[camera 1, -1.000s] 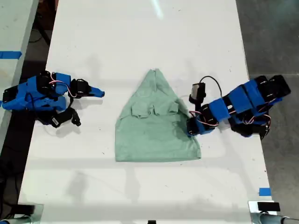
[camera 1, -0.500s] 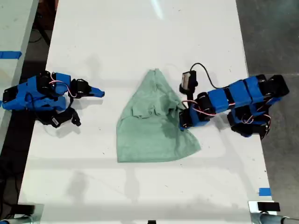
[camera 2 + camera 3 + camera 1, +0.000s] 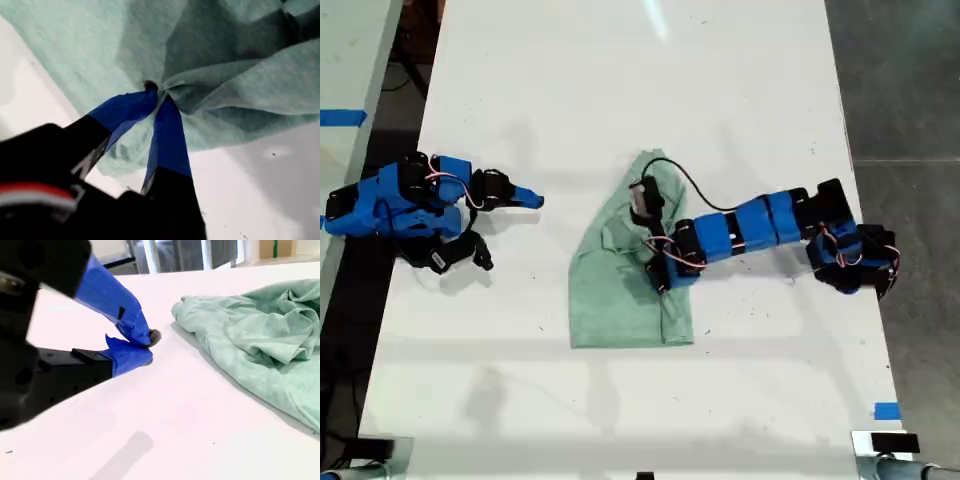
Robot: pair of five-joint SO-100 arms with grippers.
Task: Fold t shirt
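Now mid-fold: t shirt [image 3: 615,290] lying at the middle of the tabletop [image 3: 620,100] in the exterior view, pointed top toward the upper edge of the frame, straight hem toward the lower edge, right-hand side lifted and doubled over toward the centre. Clenched on a gathered knot of that mint cloth [image 3: 250,75]: my first claw [image 3: 660,272], reaching in from the exterior view's right, blue tips pinched tight together [image 3: 157,92] in the first wrist view. Parked at the exterior view's left, well apart from the t shirt [image 3: 250,340]: my second claw [image 3: 525,198], tips closed together [image 3: 142,346] on nothing.

To do this step well, by judgement:
- Hold the pinch firm; no loosening above the tabletop.
- Carry the raised edge low and level toward the exterior view's left, only as far as the t shirt's middle, without dragging the bottom layer along.
- Lay flat first, release after, hem lined up with hem.
- Watch for bunching near the lower right of the garment, rumpled-looking at present.
- Consider pinning the far side with my second claw against any creep.
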